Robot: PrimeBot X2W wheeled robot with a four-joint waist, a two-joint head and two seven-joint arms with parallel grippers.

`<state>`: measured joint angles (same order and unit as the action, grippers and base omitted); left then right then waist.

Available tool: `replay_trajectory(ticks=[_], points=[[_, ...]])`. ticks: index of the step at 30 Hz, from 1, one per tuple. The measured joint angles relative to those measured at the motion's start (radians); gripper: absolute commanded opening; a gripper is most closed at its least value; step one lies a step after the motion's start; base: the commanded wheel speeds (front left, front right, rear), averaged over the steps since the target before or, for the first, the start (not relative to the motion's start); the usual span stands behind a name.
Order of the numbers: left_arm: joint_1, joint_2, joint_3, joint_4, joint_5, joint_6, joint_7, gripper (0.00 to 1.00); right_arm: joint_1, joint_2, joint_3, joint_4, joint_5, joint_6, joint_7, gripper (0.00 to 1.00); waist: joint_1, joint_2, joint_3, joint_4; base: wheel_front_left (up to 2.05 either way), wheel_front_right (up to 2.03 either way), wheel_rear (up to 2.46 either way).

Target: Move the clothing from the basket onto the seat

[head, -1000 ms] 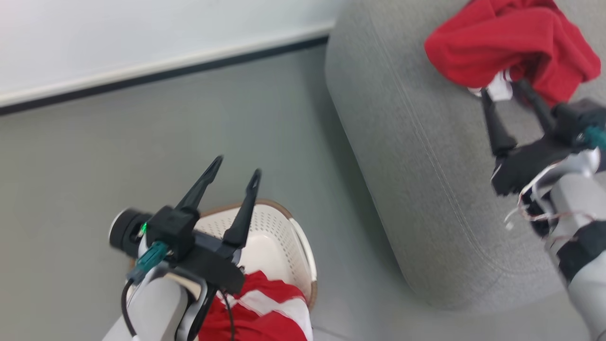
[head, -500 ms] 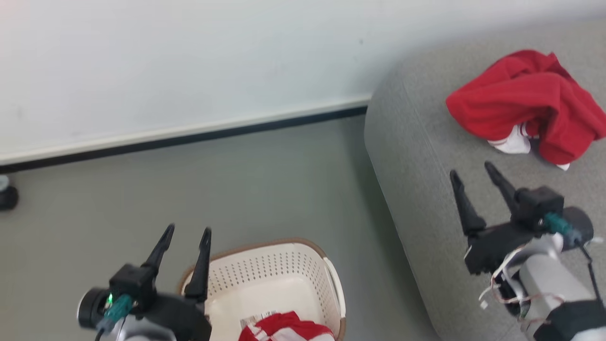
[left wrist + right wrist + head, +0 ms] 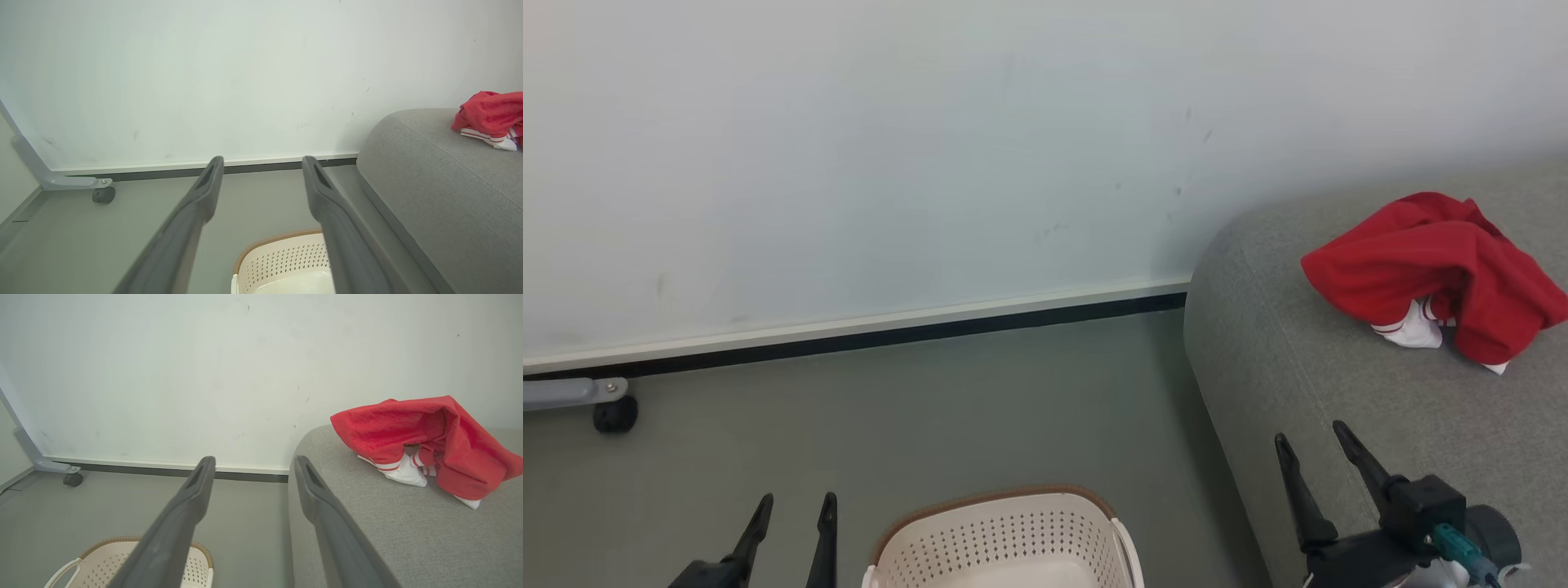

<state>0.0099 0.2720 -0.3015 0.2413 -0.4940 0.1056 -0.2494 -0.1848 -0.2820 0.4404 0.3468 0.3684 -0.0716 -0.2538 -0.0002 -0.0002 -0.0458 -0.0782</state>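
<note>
At the seat's [image 3: 1339,425] rounded end, delivered clothing [image 3: 1429,269] rests; left tool [image 3: 798,498] and right tool [image 3: 1311,434] gape empty, seemingly free for the basket [image 3: 996,531].

Left hand [image 3: 797,500] at lower left, jaws parted, right hand [image 3: 1311,433] at lower right (likewise parted, empty)

fingers [image 3: 175,522]: long, dark grey, tapered, slotted tips | right gripper [image 3: 1310,434] body: black, teal connector [image 3: 1450,541]
</note>
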Motion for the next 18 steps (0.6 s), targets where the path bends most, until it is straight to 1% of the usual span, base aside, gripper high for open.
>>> replay_trajectory(ticks=[3,6,12,18], points=[[0.041,0.003,0.019,-0.03,0.008,0.001,0.0,1.0,0.071,0.009,-0.003,-0.062,-0.003,-0.016,0.0,1.0,0.0001,0.0,-0.03,0.014,0.0,0.0,0.0],[0.077,0.008,0.038,-0.046,0.012,0.006,0.0,1.0,0.108,0.013,-0.013,-0.103,-0.005,-0.025,0.0,1.0,0.0001,0.0,-0.042,0.022,0.0,0.0,0.0],[0.12,0.01,0.075,-0.075,0.016,0.009,0.0,1.0,0.164,0.009,-0.042,-0.157,-0.01,-0.035,0.0,1.0,0.0002,0.0,-0.05,0.027,0.0,0.0,0.0],[0.141,0.007,0.099,-0.094,0.023,0.009,0.0,1.0,0.182,0.008,-0.064,-0.199,-0.021,-0.043,0.0,1.0,0.0003,0.0001,-0.052,0.026,0.0,0.0,0.0]])
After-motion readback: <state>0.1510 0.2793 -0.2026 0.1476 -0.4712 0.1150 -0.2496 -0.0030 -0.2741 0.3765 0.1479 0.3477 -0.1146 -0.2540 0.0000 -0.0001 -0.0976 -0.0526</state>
